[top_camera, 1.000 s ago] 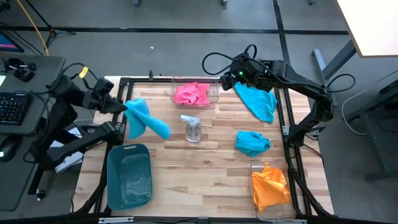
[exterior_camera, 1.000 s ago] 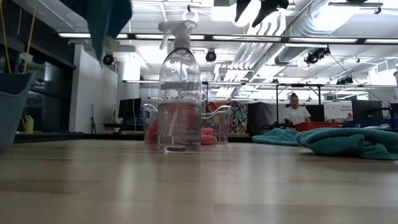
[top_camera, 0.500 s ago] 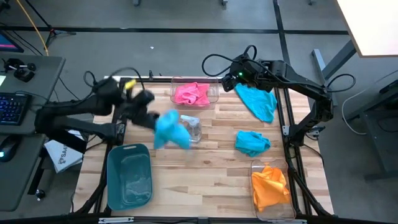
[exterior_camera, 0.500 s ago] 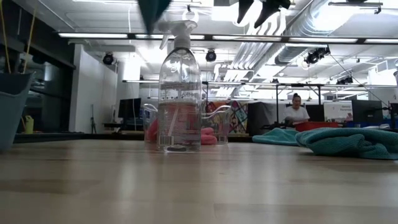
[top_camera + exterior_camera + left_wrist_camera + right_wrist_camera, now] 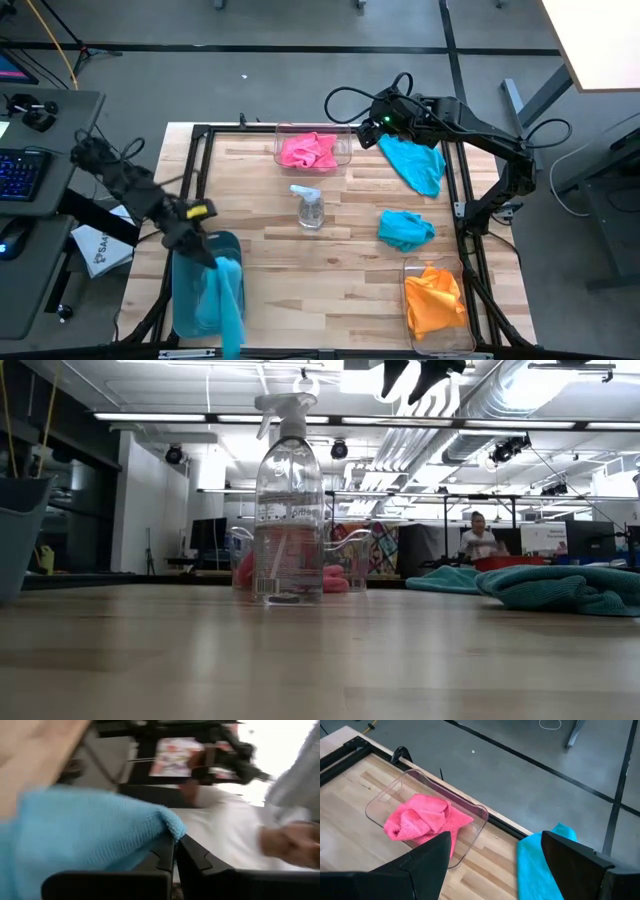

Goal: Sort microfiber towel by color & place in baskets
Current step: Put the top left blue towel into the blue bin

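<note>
**Blue towel hanging over the teal basket**

The blue towel [image 5: 228, 300] is hanging from the left gripper [image 5: 205, 255], which is pinching it with its jaws pressed together. The cloth is drooping over the right side of the teal basket [image 5: 190, 290] at the front left of the table [image 5: 330, 270]. In the left wrist view the same towel [image 5: 80, 835] is bunching just above the closed fingers [image 5: 165, 857].

The left arm is reaching in from the table's left edge. The right arm is waiting over the back right corner, and the right gripper [image 5: 372, 128] is holding its jaws spread wide with nothing between them. Its fingers [image 5: 427, 862] are framing the view down onto the back basket.

A clear basket [image 5: 340, 150] is sitting at the back middle with a pink towel [image 5: 308, 150] inside. Another clear basket [image 5: 415, 275] is standing at the front right, holding an orange towel [image 5: 435, 300].

Two more blue towels are lying on the bare wood: one [image 5: 415, 162] at the back right beside the right gripper, one [image 5: 405, 228] crumpled farther forward.

A spray bottle [image 5: 309, 206] is standing upright near the table's middle.
</note>
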